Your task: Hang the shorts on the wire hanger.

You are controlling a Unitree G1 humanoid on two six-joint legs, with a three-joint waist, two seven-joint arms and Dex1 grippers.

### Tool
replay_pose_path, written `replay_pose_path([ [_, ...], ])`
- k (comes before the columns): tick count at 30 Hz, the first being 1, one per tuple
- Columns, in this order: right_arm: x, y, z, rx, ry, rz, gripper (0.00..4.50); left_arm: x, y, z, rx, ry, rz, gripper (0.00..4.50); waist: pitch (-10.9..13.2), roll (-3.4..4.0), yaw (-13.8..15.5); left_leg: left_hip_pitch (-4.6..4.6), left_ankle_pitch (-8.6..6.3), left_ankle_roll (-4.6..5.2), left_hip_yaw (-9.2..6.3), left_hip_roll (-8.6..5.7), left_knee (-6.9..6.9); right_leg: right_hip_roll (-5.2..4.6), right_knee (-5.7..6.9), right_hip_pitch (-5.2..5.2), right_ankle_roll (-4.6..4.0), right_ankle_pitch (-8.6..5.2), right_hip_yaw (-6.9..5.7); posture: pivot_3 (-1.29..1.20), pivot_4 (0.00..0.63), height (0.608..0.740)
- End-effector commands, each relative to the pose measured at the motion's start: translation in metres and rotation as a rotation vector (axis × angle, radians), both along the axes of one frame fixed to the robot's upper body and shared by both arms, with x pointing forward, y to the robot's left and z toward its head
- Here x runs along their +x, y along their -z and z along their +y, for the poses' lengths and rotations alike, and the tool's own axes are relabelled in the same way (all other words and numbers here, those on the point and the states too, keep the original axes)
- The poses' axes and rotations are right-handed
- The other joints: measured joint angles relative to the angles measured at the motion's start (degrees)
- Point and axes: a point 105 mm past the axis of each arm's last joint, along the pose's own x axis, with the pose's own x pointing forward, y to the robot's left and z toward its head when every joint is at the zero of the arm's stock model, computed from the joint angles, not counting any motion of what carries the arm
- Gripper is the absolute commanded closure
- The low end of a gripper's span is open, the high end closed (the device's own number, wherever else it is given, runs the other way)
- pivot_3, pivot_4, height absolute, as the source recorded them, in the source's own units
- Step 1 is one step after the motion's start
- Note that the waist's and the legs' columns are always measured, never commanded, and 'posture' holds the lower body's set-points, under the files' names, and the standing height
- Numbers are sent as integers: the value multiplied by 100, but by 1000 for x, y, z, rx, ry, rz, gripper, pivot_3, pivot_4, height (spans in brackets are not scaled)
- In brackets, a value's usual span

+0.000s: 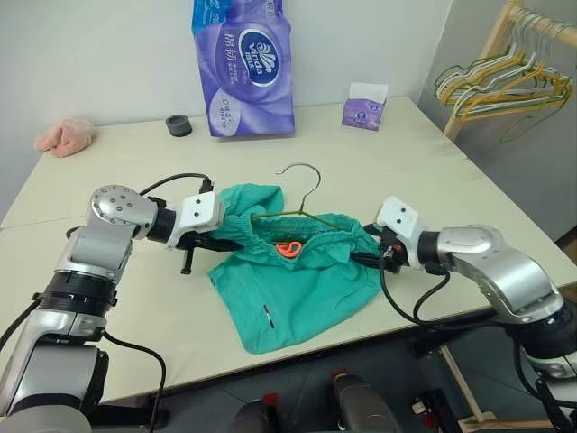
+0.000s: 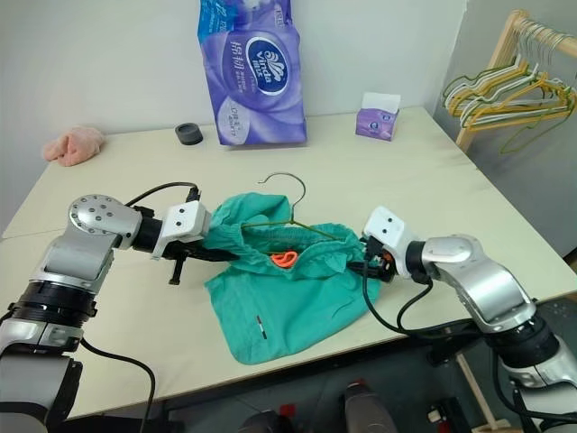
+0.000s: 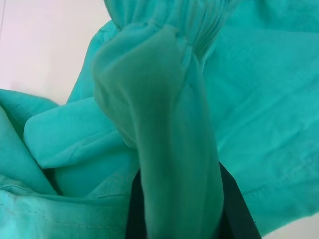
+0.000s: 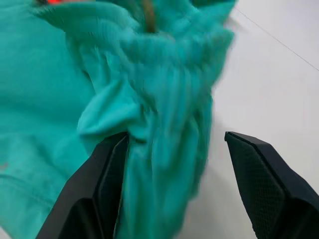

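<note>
The big pale table (image 1: 433, 162) takes up most of the frame, and low in the centre of it lie the shorts (image 1: 297, 280), teal-green and rumpled, their lower part spread flat toward the near edge and the gathered waistband lifted up. At upper centre stands a tall purple pack of tissue rolls (image 1: 243, 63) against the wall. At the upper right a wooden rack (image 1: 505, 45) carries a bunch of spare hangers.

At centre left the left gripper (image 1: 236, 236) is clamped narrow on the left end of the waistband (its wrist camera has cloth draped right over the black fingers (image 3: 237, 209)). At centre right the right gripper (image 1: 371, 255) sits at the other end of the waistband with its fingers (image 4: 269, 184) spread wide, cloth hanging in the gap and resting against one pad.

The wire hanger (image 1: 302, 203) sits mid-frame, its hook rising clear above the shorts, its shoulders running down into the waistband. The orange drawstring tip (image 1: 288, 247) peeks out just below.

Smaller bits: a pink cloth (image 1: 65, 135) far upper left, a little purple tissue box (image 1: 364, 106) upper right of centre, a dark round object (image 1: 178, 125) beside the pack.
</note>
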Motion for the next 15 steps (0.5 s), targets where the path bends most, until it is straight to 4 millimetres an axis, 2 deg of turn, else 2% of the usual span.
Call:
replay_pose_path([
  [1, 1, -3, 10, -32, -90, -2, 1221, -1, -10, -7, -12, 34, -35, 4500, 0, 0, 6, 0, 0, 0, -1, 0, 0, 0, 0, 0, 0, 0, -1, -197, 83, 740],
  [3, 2, 1, 12, -54, -117, 15, 1221, -1, -11, -9, -19, 37, -34, 4500, 0, 0, 14, 0, 0, 0, -1, -1, 1, -1, 0, 0, 0, 0, -1, -196, 82, 740],
  [6, 6, 4, 15, -79, -154, 30, 1773, -3, -13, -12, -33, 49, -23, 4500, 0, 0, 9, 0, 0, 0, 0, -1, 2, -1, 0, 0, 0, 0, -1, -191, 82, 740],
  [14, 5, 0, 20, -69, -208, 53, 4478, -8, -13, -16, -63, 66, -5, 4500, 0, 0, 7, 0, 0, -1, -2, -1, 1, -2, 1, -1, 0, 0, -1, -191, 81, 740],
  [15, 3, -1, 20, -62, -214, 61, 4478, -9, -14, -18, -76, 68, -2, 4500, 0, 0, 8, 0, 0, -1, -4, 0, 2, -2, 1, -1, 0, 0, -3, -193, 80, 740],
])
